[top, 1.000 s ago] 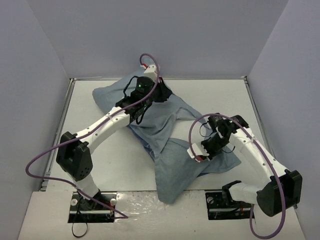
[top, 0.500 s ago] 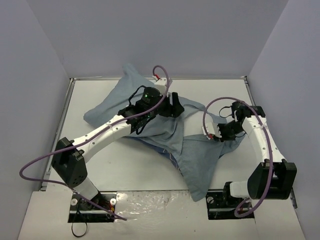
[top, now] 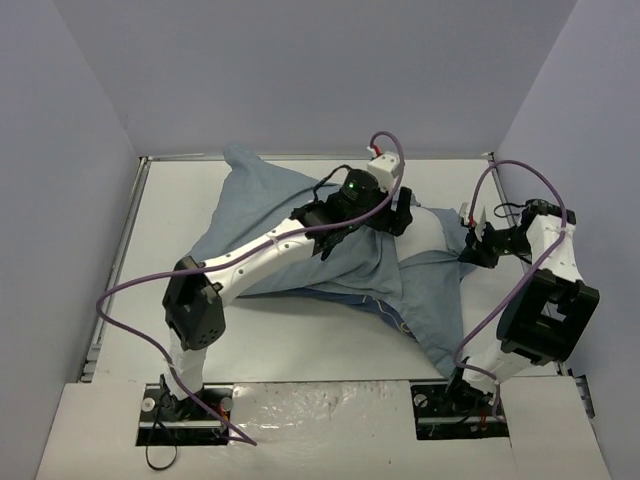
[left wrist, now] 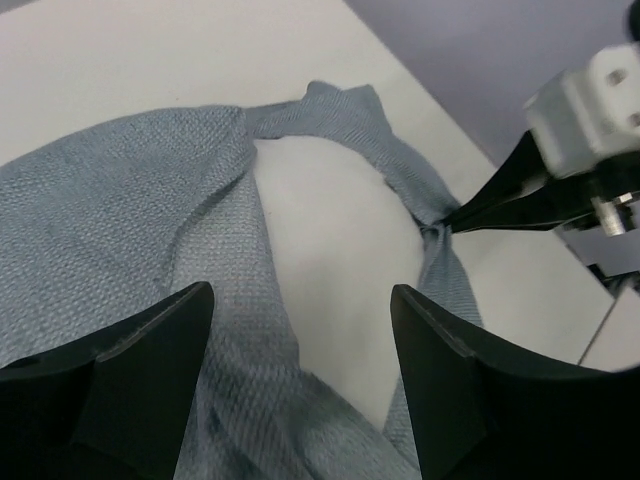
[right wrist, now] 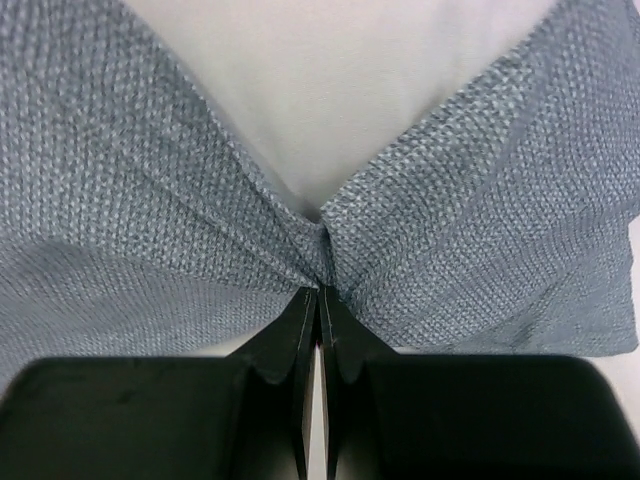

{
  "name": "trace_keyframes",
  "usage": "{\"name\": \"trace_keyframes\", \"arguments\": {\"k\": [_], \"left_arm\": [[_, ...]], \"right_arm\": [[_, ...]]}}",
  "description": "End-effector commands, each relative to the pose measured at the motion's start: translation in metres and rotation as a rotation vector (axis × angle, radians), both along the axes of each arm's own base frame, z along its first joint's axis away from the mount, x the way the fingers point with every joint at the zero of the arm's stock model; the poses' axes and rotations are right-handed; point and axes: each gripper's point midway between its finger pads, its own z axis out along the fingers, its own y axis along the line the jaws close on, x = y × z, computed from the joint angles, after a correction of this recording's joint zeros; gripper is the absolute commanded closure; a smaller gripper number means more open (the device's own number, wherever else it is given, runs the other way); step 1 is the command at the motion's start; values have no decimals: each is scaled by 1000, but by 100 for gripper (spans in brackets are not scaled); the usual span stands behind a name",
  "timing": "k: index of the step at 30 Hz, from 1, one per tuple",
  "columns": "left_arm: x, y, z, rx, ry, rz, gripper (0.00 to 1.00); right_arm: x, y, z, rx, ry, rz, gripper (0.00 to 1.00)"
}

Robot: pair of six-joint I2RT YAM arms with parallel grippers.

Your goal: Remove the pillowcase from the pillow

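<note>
The blue pillowcase (top: 300,215) lies crumpled across the table from back left to front right. Its mouth gapes and shows the white pillow (top: 428,226) inside. My left gripper (top: 402,214) hovers open over that opening, holding nothing. In the left wrist view its dark fingers (left wrist: 150,370) straddle the pillowcase (left wrist: 120,200) edge and the bare pillow (left wrist: 330,230). My right gripper (top: 472,245) is shut on the rim of the pillowcase at the right. In the right wrist view the gripper (right wrist: 318,288) pinches a gathered fold of pillowcase (right wrist: 150,180), with the pillow (right wrist: 330,80) beyond it.
Grey walls (top: 300,80) close in the white table (top: 290,330) at the back and both sides. The right arm's base link (top: 545,315) stands close to the right wall. Purple cables (top: 120,300) loop from both arms.
My left gripper opened, let go of the cloth and swung right. The right gripper, still shut, dragged the pillowcase rim right and back, uncovering white pillow.
</note>
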Motion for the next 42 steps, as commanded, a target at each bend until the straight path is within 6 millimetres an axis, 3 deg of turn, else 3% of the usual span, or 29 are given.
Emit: {"name": "trace_keyframes", "arguments": {"k": [1, 2, 3, 9, 13, 16, 22, 23, 28, 30, 31, 33, 38, 42], "left_arm": [[-5, -10, -6, 95, -39, -21, 30], [-2, -14, -21, 129, -33, -24, 30], [2, -15, -19, 132, -43, -14, 29], [-1, -27, -63, 232, -25, -32, 29], [-1, -8, -100, 323, 2, 62, 30], [-1, 0, -110, 311, 16, 109, 32], [-12, 9, -123, 287, 57, 148, 32], [-14, 9, -126, 287, 64, 148, 32], [-18, 6, -128, 266, 84, 157, 31], [-18, 6, -131, 258, 89, 163, 31], [-19, 5, -131, 251, 95, 167, 31], [-19, 5, -131, 239, 98, 178, 30], [-18, 11, -133, 229, 109, 211, 31], [-17, 17, -136, 233, 117, 234, 31]], "right_arm": [[-15, 10, 12, 101, 59, -90, 100], [-16, 13, 12, 122, 70, -106, 100], [-17, 12, 14, 137, 78, -129, 100], [-3, 1, 38, 326, 189, -364, 100], [7, -2, 55, 409, 257, -467, 99], [12, 2, 70, 461, 280, -506, 93], [29, 8, 88, 472, 301, -638, 78], [40, 0, 87, 425, 255, -684, 73], [54, 11, 97, 388, 243, -818, 51], [57, 6, 98, 356, 228, -895, 47], [60, 9, 98, 376, 255, -982, 40], [65, -9, 92, 290, 173, -1137, 32], [61, -1, 63, 244, 202, -1160, 30], [48, 9, 39, 201, 248, -1066, 32]]}}
